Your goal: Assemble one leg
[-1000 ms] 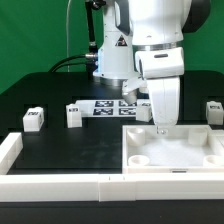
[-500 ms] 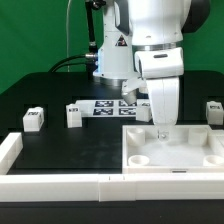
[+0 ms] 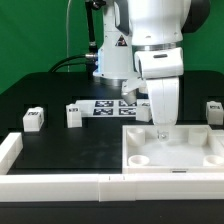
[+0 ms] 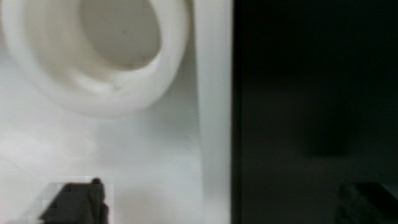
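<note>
Exterior view: the arm stood over the white panel (image 3: pixel 190 150), which lay on the black worktop (image 3: pixel 60 140) toward the exterior view's right, close behind the white rail (image 3: pixel 60 185) along the front. The claw (image 3: pixel 160 128) hung low at the panel's far edge, near its middle, and whether it touched the panel we could not tell.

In the wrist view the fingertips (image 4: pixel 71 203) showed spread wide, one over the panel and the other over the bare worktop, with nothing between them. So the claw was fully parted and empty, straddling the panel's edge beside a round socket (image 4: pixel 98 40).

None of the legs was in hand. One leg (image 3: pixel 74 115) stood on the worktop just beside the marker board (image 3: pixel 108 106). A second leg (image 3: pixel 33 119) stood further toward the exterior view's left, and a third leg (image 3: pixel 214 110) was behind the panel at the exterior view's right. All three were well apart from the claw.

We judged the step in hand to be letting go of the panel's edge before a leg was fetched. To do it well, we would keep the fingers open and lift straight up off the edge. We would keep the wrist level so the panel stayed put as the claw rose, and keep the inner finger clear of the socket.
</note>
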